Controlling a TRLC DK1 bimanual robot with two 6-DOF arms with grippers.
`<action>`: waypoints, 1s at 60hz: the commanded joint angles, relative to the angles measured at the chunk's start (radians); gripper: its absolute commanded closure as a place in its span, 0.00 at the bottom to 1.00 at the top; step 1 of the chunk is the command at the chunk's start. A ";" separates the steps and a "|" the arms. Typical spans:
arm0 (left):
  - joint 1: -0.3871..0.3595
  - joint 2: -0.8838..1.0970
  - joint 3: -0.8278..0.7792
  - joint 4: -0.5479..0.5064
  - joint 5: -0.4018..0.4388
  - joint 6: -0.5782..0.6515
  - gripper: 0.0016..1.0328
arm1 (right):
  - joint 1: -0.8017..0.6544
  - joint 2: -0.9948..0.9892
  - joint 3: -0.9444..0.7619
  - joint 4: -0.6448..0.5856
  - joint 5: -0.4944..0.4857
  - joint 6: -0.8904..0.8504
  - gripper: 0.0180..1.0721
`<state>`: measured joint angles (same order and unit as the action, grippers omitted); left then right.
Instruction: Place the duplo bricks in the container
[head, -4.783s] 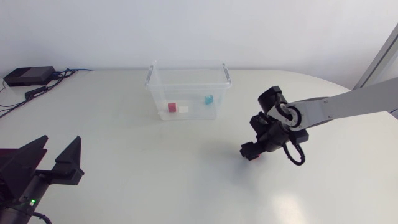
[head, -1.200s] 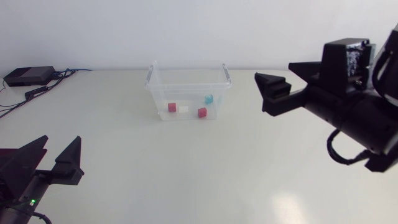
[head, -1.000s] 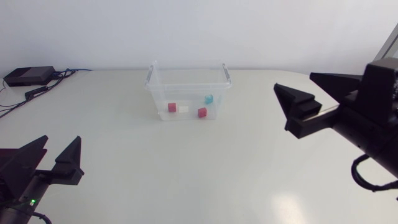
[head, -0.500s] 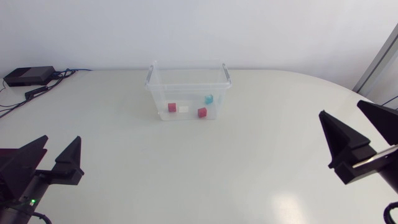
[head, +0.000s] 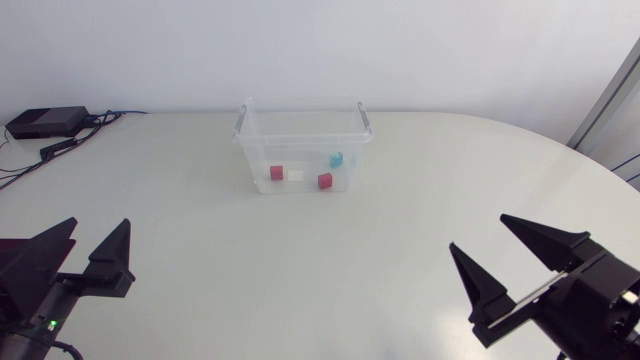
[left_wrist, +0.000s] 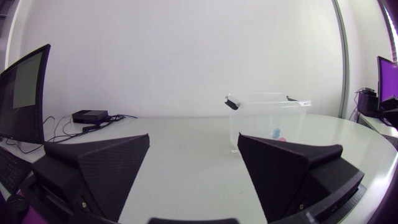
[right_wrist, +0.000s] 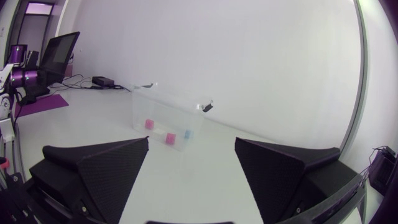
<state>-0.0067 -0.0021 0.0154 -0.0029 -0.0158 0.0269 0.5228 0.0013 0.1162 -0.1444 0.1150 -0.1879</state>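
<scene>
While left gripper (head: 99, 223) and right gripper (head: 478, 232) rest spread, light rigid duplo bricks (head: 325, 181) in the container (head: 243, 124) suit flat-side pinches.

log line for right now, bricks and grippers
container: red brick, white brick, second red brick, teal brick inside | left gripper: open, empty | right gripper: open, empty

The left hand (head: 97, 238) rests at the head view's lower left corner, its two black wedge fingers spread wide apart and pointing forward. The right hand (head: 481, 236) sits at the lower right corner, fingers likewise spread wide, angled slightly toward the middle.
</scene>
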 joint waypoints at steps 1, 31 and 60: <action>0.007 -0.012 -0.014 -0.002 -0.006 0.011 0.04 | 0.008 -0.009 -0.044 0.040 -0.005 -0.024 0.04; 0.008 -0.012 -0.014 -0.002 -0.006 0.011 0.04 | -0.004 0.000 -0.118 0.155 -0.071 -0.053 0.04; 0.008 -0.005 -0.015 0.000 0.004 -0.006 0.04 | -0.249 0.003 -0.116 0.146 -0.091 0.059 0.04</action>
<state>-0.0067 -0.0021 0.0154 -0.0029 -0.0154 0.0261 0.3069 0.0017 0.0219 -0.0032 0.0269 -0.1635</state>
